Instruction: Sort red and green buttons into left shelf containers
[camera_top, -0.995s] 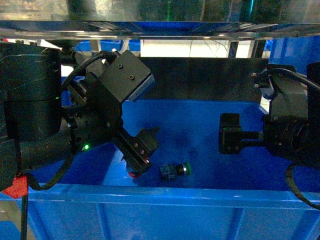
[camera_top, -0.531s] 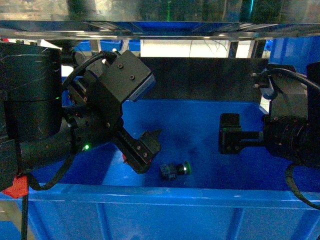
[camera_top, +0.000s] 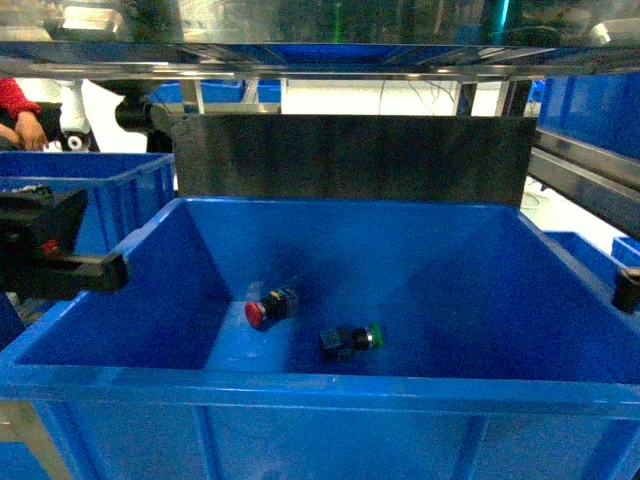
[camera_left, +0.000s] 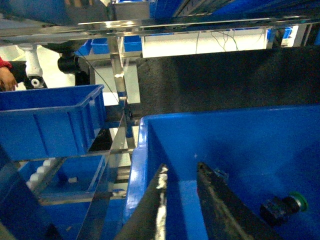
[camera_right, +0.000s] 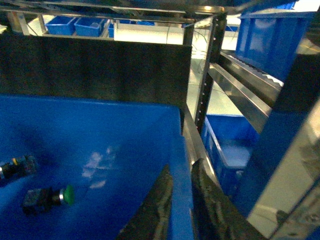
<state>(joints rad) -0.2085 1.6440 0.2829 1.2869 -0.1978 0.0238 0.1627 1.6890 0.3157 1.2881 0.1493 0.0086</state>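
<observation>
filling the shelf bay, blue bin (camera_top: 300, 390), dark backboard (camera_top: 350, 155)

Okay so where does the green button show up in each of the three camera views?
Head: the green button lies on the floor of the blue bin, just right of the red button.
Left wrist: it sits at the lower right, right of the left gripper's fingers.
Right wrist: it sits at the lower left.
Shared landmark: the blue bin's floor under the button, seen in all three views.
</observation>
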